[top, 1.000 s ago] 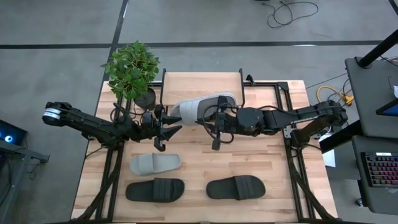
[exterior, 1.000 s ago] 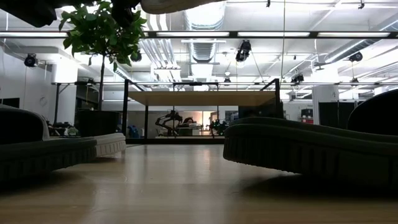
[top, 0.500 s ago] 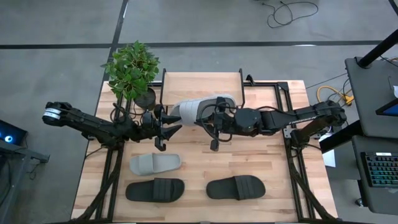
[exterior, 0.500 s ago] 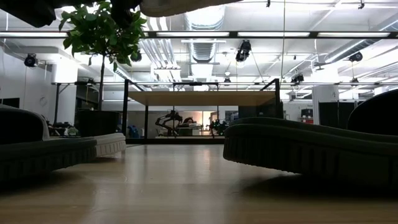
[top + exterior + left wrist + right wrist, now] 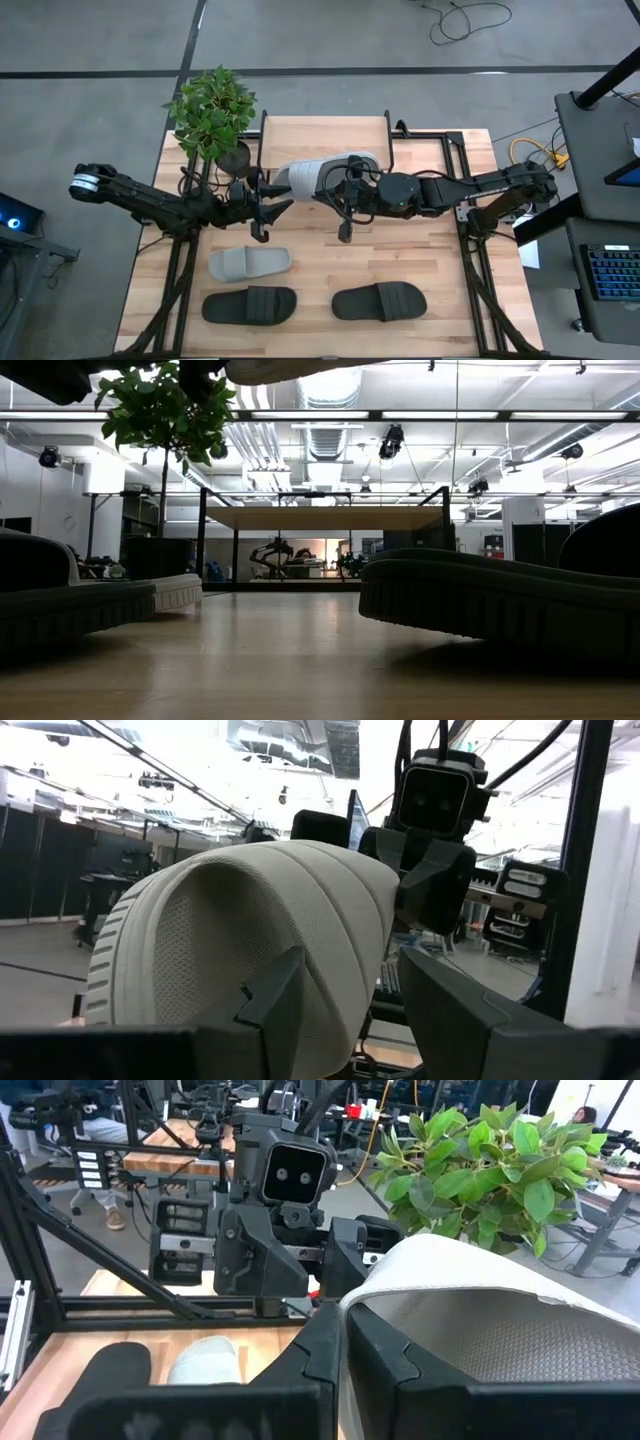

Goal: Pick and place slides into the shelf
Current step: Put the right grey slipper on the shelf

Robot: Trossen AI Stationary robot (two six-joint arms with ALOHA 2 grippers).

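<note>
One light grey slide [image 5: 328, 172] hangs in the air between both grippers, above the front edge of the shelf [image 5: 325, 132]. Its sole [image 5: 290, 368] shows at the top of the low view. My left gripper [image 5: 283, 193] is at its left end and my right gripper [image 5: 346, 190] is at its strap. Another light grey slide [image 5: 250, 264] and two black slides [image 5: 250, 305] [image 5: 380, 301] lie flat on their soles on the table's near half. My left gripper reaches part open around the slide's left end from the table's left, about level. One finger [image 5: 278, 995] stands in front of the strap's mesh inside, the other [image 5: 440, 1010] outside the strap's side [image 5: 375, 920]. The slide is lifted clear. My right gripper pinches the strap's rim [image 5: 368, 1292] between its two shut fingers [image 5: 320, 1340]. It comes from the table's right, roughly level. The slide hangs clear of the shelf and the table, lying roughly level.
A potted plant [image 5: 212, 112] stands at the far left, beside the shelf. The shelf's black legs [image 5: 201, 540] [image 5: 446, 520] stand at the table's far side. Bare tabletop [image 5: 420, 250] lies between the shelf and the near slides.
Both grippers have rolled a little with the light grey slide held between them, so it has tipped slightly. Neither arm has shifted its place.
</note>
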